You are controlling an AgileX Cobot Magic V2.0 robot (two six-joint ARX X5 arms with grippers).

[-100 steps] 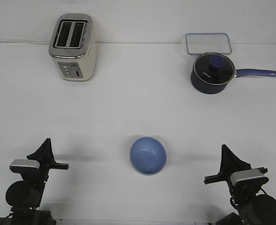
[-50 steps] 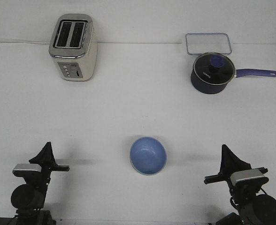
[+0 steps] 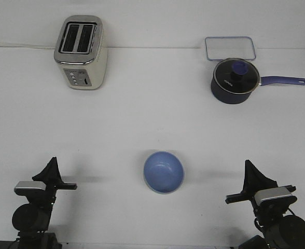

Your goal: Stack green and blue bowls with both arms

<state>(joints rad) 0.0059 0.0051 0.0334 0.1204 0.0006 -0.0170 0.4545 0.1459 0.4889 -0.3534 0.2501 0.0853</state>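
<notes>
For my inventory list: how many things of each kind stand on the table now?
Bowl: 1, blue; no green one seen
Toaster: 1
Saucepan: 1
Clear container: 1
Total: 4

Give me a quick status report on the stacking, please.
Both hands, left and right, low at the near edge, holding nothing. Blue bowl sits centred between them; green bowl not visible. Nothing in the way.

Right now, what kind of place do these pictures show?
Probably a robot test bench staged as a kitchen: a cream two-slot toaster, a dark blue lidded saucepan and a light blue glossy bowl on a plain white table.
</notes>
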